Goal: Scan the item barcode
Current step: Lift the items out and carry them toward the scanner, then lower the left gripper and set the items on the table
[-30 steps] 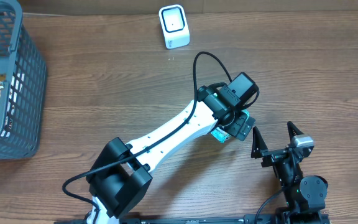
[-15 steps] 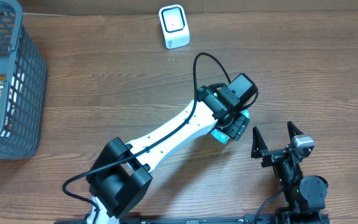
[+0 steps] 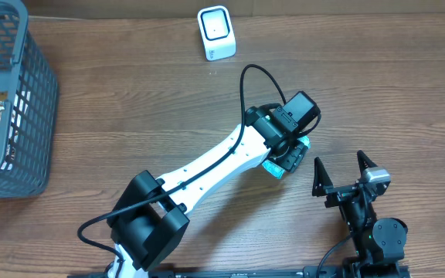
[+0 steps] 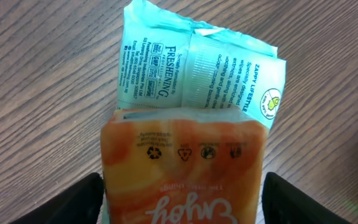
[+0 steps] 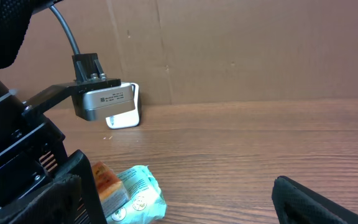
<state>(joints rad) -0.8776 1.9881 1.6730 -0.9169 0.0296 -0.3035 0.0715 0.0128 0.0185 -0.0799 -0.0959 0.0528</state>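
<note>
The scanner [image 3: 216, 32] stands at the table's [image 3: 130, 100] far edge, the basket [image 3: 41, 93] at the far left. Right of centre, one packet [image 4: 185, 168] lies, it seems, on a sachet [image 4: 197, 68].

Left arm [image 3: 215, 166] white link, black joints, looping black cable [image 3: 247, 77], right arm [image 3: 361, 210] black, silvery wrist block [image 3: 375, 176], possibly camera.

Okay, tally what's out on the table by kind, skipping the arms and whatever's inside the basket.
Packets: 2 (teal packet, orange packet)
Scanners: 1 (white scanner)
Baskets: 1 (grey basket)
Total: 4
</note>
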